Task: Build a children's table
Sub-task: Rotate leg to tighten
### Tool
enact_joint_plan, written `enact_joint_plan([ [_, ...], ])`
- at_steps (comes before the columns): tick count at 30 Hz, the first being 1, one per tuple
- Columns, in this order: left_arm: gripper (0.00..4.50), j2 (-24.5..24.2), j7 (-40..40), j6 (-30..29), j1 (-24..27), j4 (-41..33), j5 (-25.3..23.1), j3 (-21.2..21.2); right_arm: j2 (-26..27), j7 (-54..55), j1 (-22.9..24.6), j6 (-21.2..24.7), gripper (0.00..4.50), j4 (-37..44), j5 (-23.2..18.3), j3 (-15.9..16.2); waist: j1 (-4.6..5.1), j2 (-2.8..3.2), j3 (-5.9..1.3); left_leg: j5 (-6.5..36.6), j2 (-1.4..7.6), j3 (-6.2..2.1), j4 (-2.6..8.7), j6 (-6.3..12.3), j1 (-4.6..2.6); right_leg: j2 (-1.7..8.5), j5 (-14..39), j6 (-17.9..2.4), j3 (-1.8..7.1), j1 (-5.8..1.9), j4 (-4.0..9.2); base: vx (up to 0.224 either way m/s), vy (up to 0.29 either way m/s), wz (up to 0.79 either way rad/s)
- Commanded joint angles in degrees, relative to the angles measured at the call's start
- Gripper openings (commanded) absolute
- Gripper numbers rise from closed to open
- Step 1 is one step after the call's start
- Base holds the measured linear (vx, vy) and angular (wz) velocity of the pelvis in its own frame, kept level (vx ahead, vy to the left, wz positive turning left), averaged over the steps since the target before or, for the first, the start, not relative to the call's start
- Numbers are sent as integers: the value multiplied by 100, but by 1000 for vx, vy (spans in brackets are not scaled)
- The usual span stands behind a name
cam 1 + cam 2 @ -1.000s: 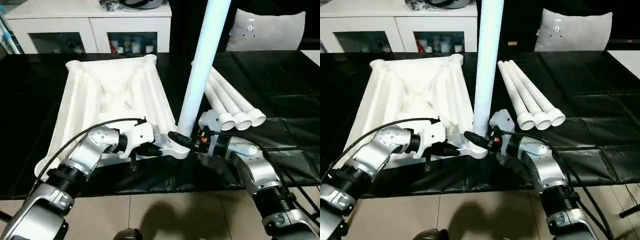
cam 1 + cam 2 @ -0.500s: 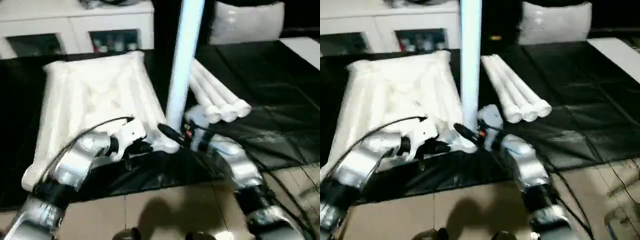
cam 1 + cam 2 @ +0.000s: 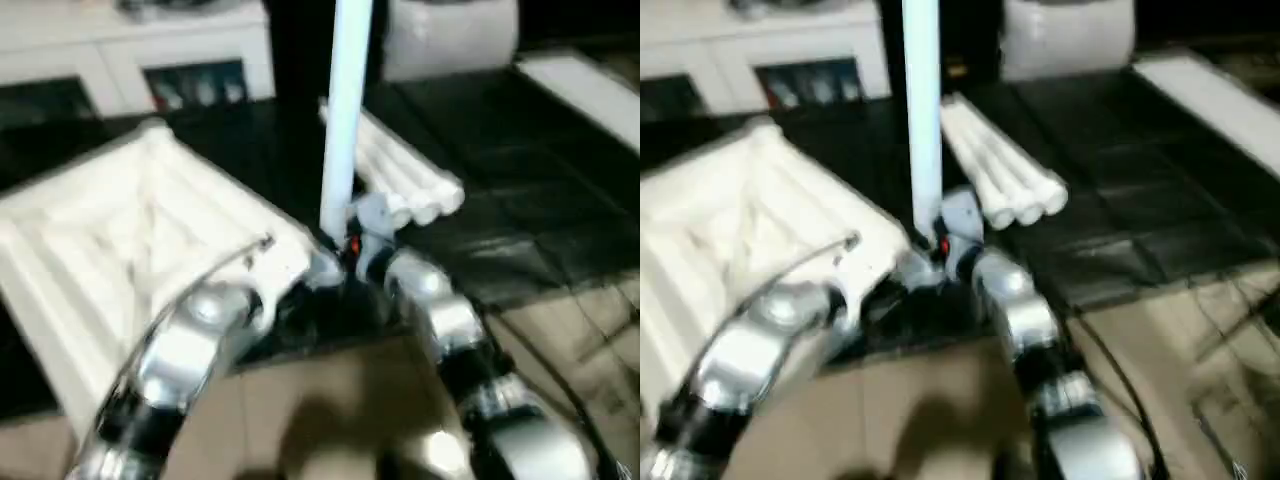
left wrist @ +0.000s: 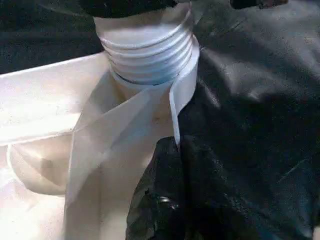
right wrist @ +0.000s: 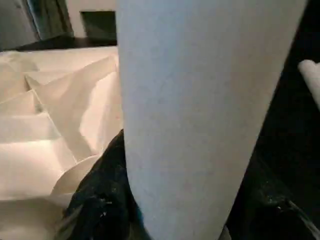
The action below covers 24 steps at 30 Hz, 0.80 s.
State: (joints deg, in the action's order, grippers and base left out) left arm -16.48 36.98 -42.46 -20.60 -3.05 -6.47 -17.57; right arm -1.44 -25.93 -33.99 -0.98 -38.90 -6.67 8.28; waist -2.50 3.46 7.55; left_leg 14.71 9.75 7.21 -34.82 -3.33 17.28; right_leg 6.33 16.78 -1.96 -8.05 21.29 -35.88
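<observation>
1. Since a second ago the whole head view has swung and dropped, so the camera moved; against the black-sheeted worktop [image 3: 520, 190] the table top [image 3: 110, 250] now lies turned, one corner pointing away, where before its edges ran nearly straight.
2. The table top rests upside down on the worktop, ribbed underside up, on the robot's left.
3. The upright leg [image 3: 345, 110] stands at the top's near corner, rising out of the head view; in the left wrist view its threaded end [image 4: 147, 47] sits at the round corner socket [image 4: 125, 115].
4. Three spare legs [image 3: 400, 175] lie side by side on the worktop just behind the upright one, to the robot's right.
5. The left forearm reaches in from low left, its hand [image 3: 290, 305] at the top's near edge; whether it grips I cannot tell.
6. The right forearm comes up from low right, bent inward; the right hand [image 3: 350, 262] is closed around the upright leg's base, black fingers [image 5: 97, 200] showing on either side of it.
7. White cabinets [image 3: 130, 60] stand beyond the worktop.
</observation>
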Motion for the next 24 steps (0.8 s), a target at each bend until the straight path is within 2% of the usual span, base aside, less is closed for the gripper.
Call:
enact_joint_plan([
  [1, 0, -30, 155, 25, 46, -172, 83, -87, -200, 301, 312, 339, 191, -854, 154, -128, -249, 231, -138, 5853, 687, -62, 1468, 61, 205, -12, 153, -273, 393, -231, -395, -10, -89, 43],
  [2, 0, -29, 137, 69, 23, -129, 86, -43, -200, 290, 305, 292, 191, -859, 124, -147, -249, -70, -227, 4625, 354, 22, 995, -118, -170, 185, 2619, -131, 753, 30, 276, 67, -153, 14],
  [3, 0, -13, 101, 108, -1, -71, 121, 9, -201, 298, 289, 265, 191, -883, 113, -163, -207, -253, -405, 3336, 183, -53, 682, 44, -209, 375, 3239, -210, 854, 83, 633, 52, -79, -4],
  [4, 0, -8, 81, 184, -45, 44, 153, 65, -206, 299, 274, 231, 191, -909, 118, -167, -292, -292, -380, 1549, 95, -70, 557, 228, 104, 549, 3889, -124, 1010, -84, 833, 49, -120, -11],
  [5, 0, -7, 76, 241, -81, 137, 171, 102, -209, 294, 262, 212, 191, -930, 123, -172, -385, -234, -482, 194, 189, -68, 617, 392, 138, 509, 2617, -306, 1012, -125, 735, 14, -93, 1],
  [6, 0, -13, 69, 270, -103, 189, 184, 120, -207, 295, 247, 186, 191, -962, 135, -178, -363, -208, -533, -453, 170, -4, 593, 536, 141, 325, 1134, -627, 918, -120, 598, 14, -93, 1],
  [7, 0, -24, 70, 294, -125, 232, 188, 128, -208, 292, 235, 169, 191, -986, 146, -184, -353, -190, -513, -243, 191, 26, 620, 596, 141, 286, 1044, -755, 876, -86, 627, 10, -103, 17],
  [8, 0, -39, 69, 308, -137, 256, 195, 131, -204, 296, 225, 154, 191, -1009, 157, -189, -306, -147, -454, 699, 210, 48, 678, 502, 216, 323, 1845, -886, 875, -69, 717, 1, -73, 5],
  [9, 0, -66, 83, 349, -159, 294, 197, 131, -206, 280, 216, 139, 191, -1024, 169, -183, -283, -123, -444, 963, 231, 24, 712, 363, 289, 298, 2218, -864, 832, -87, 701, 1, -73, 5],
  [10, 0, -109, 115, 425, -198, 367, 201, 134, -218, 263, 203, 140, 191, -1035, 199, -161, -288, -100, -507, 1192, 276, 49, 719, 210, 216, 259, 2351, -756, 827, -43, 749, 0, 0, 0],
  [11, 0, -134, 133, 469, -216, 402, 198, 125, -225, 243, 196, 144, 191, -1040, 225, -146, -266, -102, -522, 1222, 290, 59, 735, 136, 222, 215, 2053, -779, 819, -39, 727, 0, 0, 0],
  [12, 0, -150, 146, 487, -226, 423, 202, 124, -235, 223, 188, 131, 191, -1045, 256, -125, -239, -94, -514, 1241, 301, 56, 769, 91, 271, 196, 1847, -793, 795, -70, 705, 0, 0, 0],
  [14, 0, -184, 191, 563, -236, 461, 202, 121, -248, 177, 167, 108, 191, -1079, 283, -85, -214, -74, -539, 1274, 311, 59, 772, 35, 285, 185, 1658, -803, 784, -81, 706, 0, 0, 0],
  [18, 0, -216, 236, 650, -240, 512, 220, 113, -254, 157, 130, 74, 191, -1157, 282, -64, -201, -75, -532, 1435, 308, 58, 783, -12, 289, 192, 1830, -775, 782, -79, 722, 0, 0, 0],
  [20, 0, -263, 283, 822, -260, 573, 269, 93, -248, 81, 17, 50, 191, -1313, 243, -96, -195, -118, -546, 1473, 299, 66, 778, -5, 283, 203, 2054, -720, 785, -73, 753, 0, 0, 0],
  [21, 0, -269, 294, 848, -265, 582, 279, 90, -248, 67, 2, 49, 247, -1331, 241, -99, -201, -109, -549, 1474, 298, 59, 775, -7, 279, 210, 2105, -700, 787, -68, 754, 0, 0, 0],
  [24, 0, -280, 321, 904, -288, 618, 304, 77, -242, 20, -39, 50, 267, -1370, 214, -137, -209, -112, -575, 1464, 309, 66, 767, -36, 261, 207, 2056, -702, 793, -54, 758, 0, 0, 0],
])
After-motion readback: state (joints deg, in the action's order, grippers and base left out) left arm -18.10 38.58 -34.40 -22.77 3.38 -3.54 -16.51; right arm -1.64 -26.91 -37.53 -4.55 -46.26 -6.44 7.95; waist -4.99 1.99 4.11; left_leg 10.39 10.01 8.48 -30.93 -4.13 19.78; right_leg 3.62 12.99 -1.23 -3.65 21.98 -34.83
